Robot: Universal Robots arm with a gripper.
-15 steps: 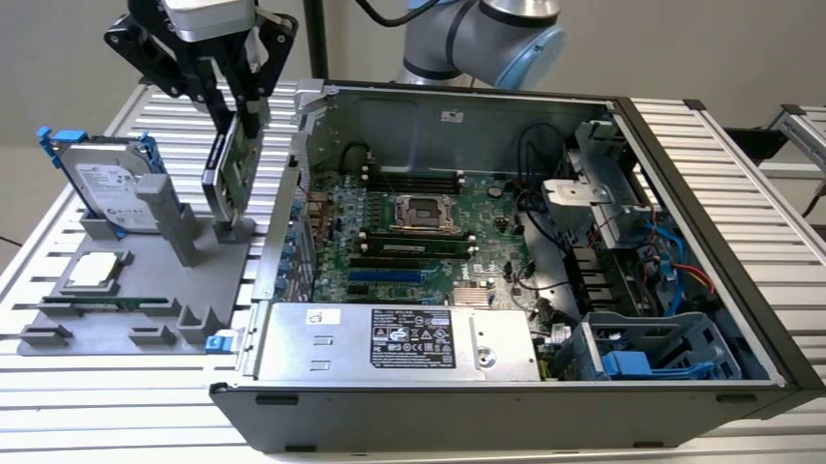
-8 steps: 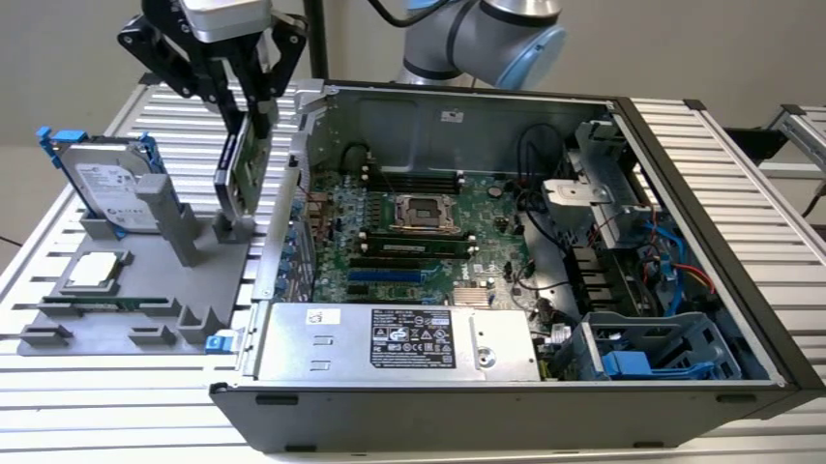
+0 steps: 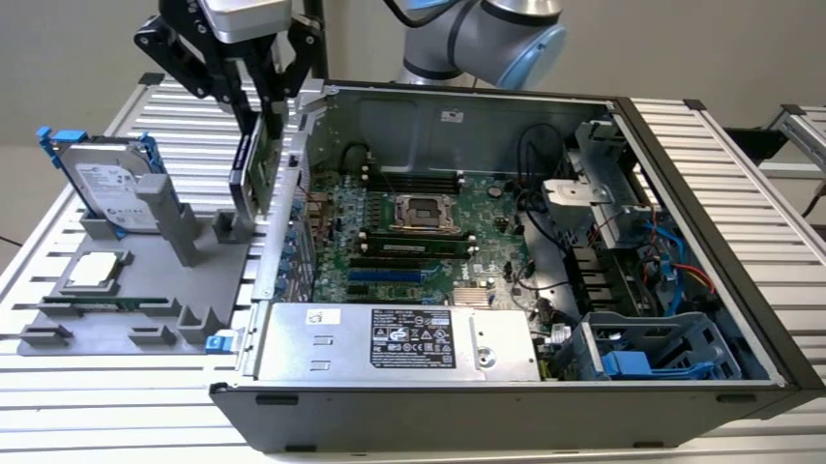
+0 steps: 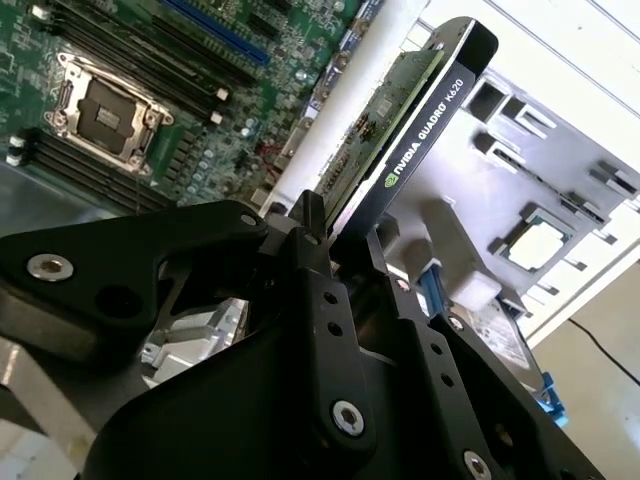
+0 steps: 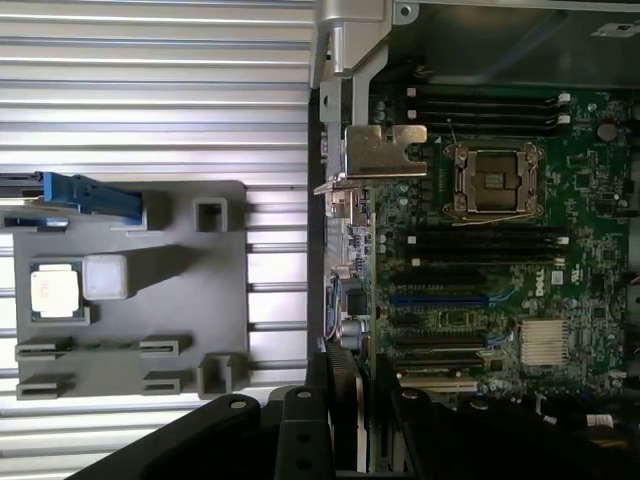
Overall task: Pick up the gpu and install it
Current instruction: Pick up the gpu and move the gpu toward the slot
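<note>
Over the exterior view's left wall of the open computer case (image 3: 516,401), beside the grey parts fixture (image 3: 149,280), the gripper (image 3: 258,101) pinches the gpu (image 3: 250,169) by its top edge. The card hangs upright and looks light and stiff but fragile (best held by board edge and cooler, I'd say, never the components).

Exterior view bright, lit evenly from overhead; soft shadows fall beside the grey fixture (image 3: 168,290); case (image 3: 516,430) interior dimmer; second wrist view: table (image 4: 580,40) blown out white; gripper (image 4: 345,230) a near-black silhouette; gpu (image 4: 425,130) edge carries sheen; first wrist view: table slats glare.
</note>
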